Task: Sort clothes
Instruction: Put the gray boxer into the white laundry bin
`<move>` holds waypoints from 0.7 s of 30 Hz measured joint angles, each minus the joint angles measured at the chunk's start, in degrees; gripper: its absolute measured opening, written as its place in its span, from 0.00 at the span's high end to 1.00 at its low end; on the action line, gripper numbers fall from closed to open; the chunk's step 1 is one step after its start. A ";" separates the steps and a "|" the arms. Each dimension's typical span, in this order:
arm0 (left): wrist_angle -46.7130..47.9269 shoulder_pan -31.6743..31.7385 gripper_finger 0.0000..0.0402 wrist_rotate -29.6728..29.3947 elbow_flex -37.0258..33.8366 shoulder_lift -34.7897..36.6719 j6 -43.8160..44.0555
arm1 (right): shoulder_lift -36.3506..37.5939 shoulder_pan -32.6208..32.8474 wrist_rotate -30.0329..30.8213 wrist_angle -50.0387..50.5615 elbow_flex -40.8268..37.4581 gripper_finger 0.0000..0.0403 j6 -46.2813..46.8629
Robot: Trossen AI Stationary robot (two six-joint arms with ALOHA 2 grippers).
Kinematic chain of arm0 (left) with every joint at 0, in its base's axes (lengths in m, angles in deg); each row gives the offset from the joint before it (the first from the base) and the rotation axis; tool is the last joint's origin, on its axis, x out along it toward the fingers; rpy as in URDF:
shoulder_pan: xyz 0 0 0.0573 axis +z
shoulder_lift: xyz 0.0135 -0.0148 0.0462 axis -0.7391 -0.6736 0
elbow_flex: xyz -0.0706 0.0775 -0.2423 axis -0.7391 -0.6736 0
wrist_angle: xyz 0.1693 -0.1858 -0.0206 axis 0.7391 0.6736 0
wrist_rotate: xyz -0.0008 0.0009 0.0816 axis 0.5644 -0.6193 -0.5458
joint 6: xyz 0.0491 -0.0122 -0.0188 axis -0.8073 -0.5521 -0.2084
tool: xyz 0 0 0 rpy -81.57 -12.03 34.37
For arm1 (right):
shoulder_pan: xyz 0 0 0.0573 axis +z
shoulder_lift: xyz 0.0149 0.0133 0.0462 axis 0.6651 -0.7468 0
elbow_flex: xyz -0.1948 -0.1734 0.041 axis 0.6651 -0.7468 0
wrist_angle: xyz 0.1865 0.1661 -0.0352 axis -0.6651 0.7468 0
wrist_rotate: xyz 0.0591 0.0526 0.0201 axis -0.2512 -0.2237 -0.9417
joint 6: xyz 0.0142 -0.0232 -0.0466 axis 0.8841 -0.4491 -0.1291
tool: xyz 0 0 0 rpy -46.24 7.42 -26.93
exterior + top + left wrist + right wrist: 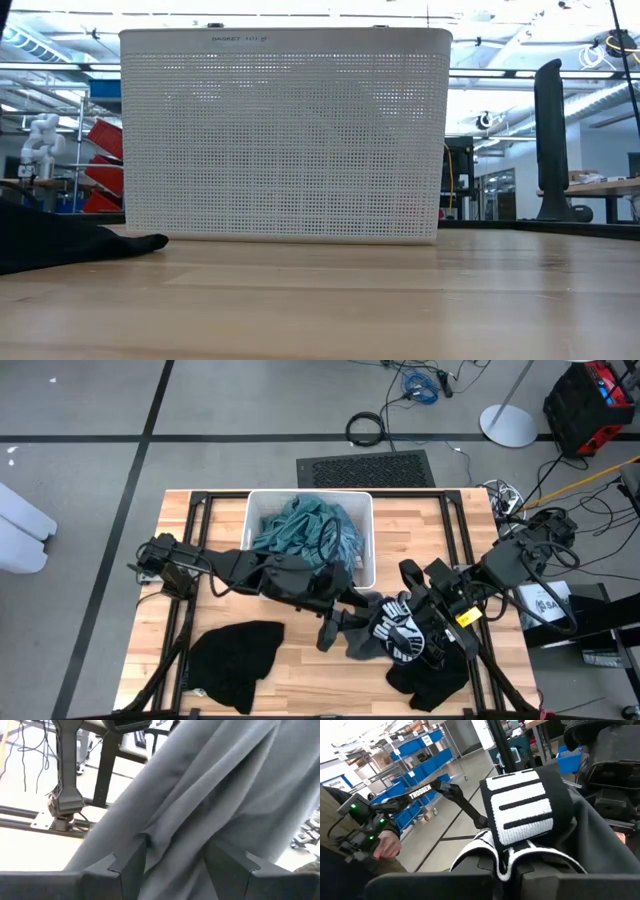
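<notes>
Left gripper [328,628] is part open at grey part of garment [352,632] near table's middle; right gripper [425,622], clenched on its black printed part [415,650], could drag both together.

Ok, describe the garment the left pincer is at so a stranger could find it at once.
Start at the white bin at the table's back edge. Just in front of its right corner, the left pincer is part open at the dark grey part of a garment. It also has a printed black part and is lifted off the wood.
</notes>
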 joint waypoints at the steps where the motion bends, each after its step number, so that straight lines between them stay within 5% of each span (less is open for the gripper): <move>1: -0.06 0.30 0.51 0.68 0.00 0.03 -0.02 | 0.02 0.09 0.12 0.05 0.00 1.00 -0.11; 8: 0.66 2.91 0.51 11.12 0.00 0.47 -1.27 | 0.27 0.80 -0.37 0.21 0.00 1.00 0.25; 21: -2.16 5.77 0.51 15.37 0.08 4.67 -1.51 | 2.38 3.55 1.89 0.16 0.00 1.00 -2.43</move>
